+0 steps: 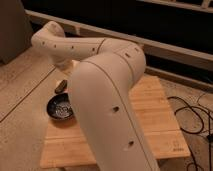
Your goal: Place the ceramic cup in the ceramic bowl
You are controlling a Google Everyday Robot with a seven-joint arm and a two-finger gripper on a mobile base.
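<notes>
Nearest me, the arm's big pale link point(107, 115) blocks much of the wooden table point(160, 125). Left of it the ceramic bowl point(59, 107) sits empty, with a small dark oblong object point(61, 86) just beyond. Farther back the wrist dips behind the link, so the gripper is hidden and I cannot tell how its jaws stand. The ceramic cup is hidden too. I judge it light, rigid, glaze-slick and chippable; I'd pinch across its rim.
</notes>
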